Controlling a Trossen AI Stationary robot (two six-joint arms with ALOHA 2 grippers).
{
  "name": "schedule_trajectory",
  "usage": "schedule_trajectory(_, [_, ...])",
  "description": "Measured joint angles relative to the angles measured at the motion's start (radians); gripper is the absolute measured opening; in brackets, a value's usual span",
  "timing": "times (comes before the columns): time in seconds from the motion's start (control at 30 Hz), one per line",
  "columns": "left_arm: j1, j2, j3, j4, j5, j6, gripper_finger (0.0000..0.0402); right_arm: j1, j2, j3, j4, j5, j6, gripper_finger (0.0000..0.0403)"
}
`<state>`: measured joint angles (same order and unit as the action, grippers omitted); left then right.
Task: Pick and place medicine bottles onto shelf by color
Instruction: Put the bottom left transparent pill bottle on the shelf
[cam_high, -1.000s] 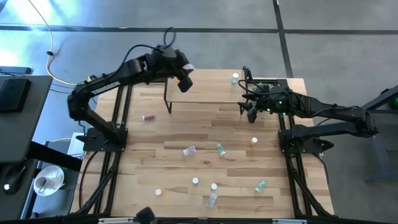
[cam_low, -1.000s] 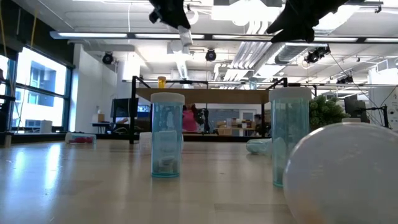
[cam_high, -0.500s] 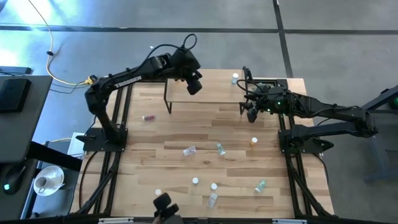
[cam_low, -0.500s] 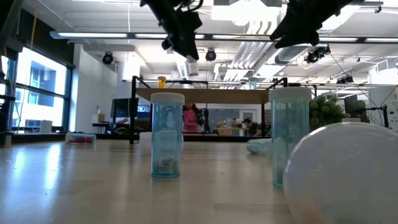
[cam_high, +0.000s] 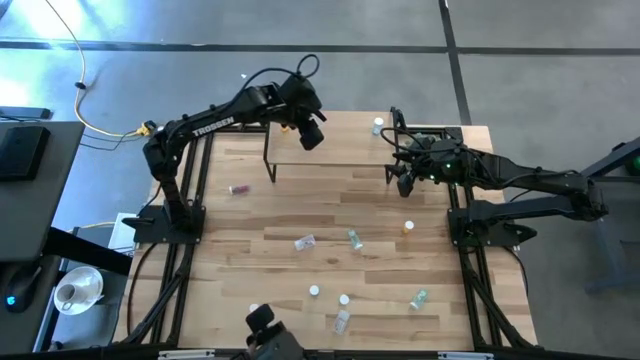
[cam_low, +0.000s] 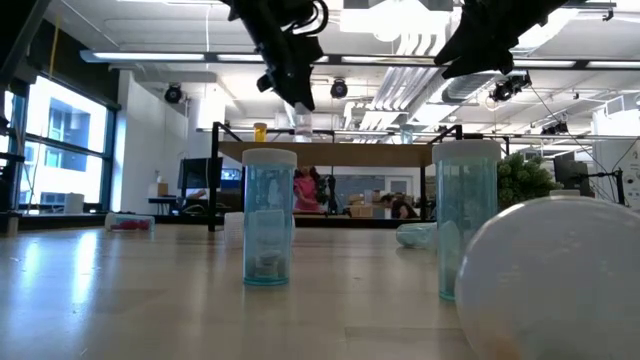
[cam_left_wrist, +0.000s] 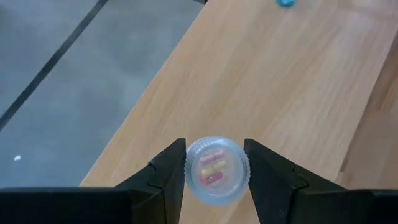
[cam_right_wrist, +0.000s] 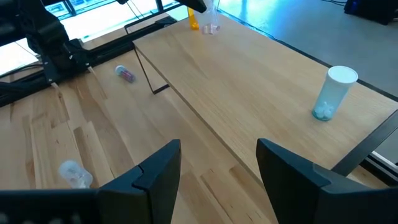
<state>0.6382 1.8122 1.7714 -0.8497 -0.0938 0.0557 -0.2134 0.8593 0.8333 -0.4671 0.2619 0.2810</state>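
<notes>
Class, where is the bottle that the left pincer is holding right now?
The bottle sits between the left pincer's fingers, above the shelf's left end near the table's far edge.

Shelf (cam_left_wrist: 280, 81) is surfaced in smooth matt light wood; bottle (cam_left_wrist: 217, 169) is formed of clear glossy plastic; fingers (cam_left_wrist: 165, 180) are finished matt black.
</notes>
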Motion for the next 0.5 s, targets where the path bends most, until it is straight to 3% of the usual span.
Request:
schedule_trajectory(0.13, [0.011,0.023,0.0,0.0,0.06,-0.002,0.0134,0.0,0.0,0.0,0.0,0.0,0.007,0.02])
schedule_trajectory(0.5, [0.047,0.051,-0.001,0.005,0.057,-0.035,0.0134,0.0,0.0,0.0,0.0,0.0,0.0,0.02])
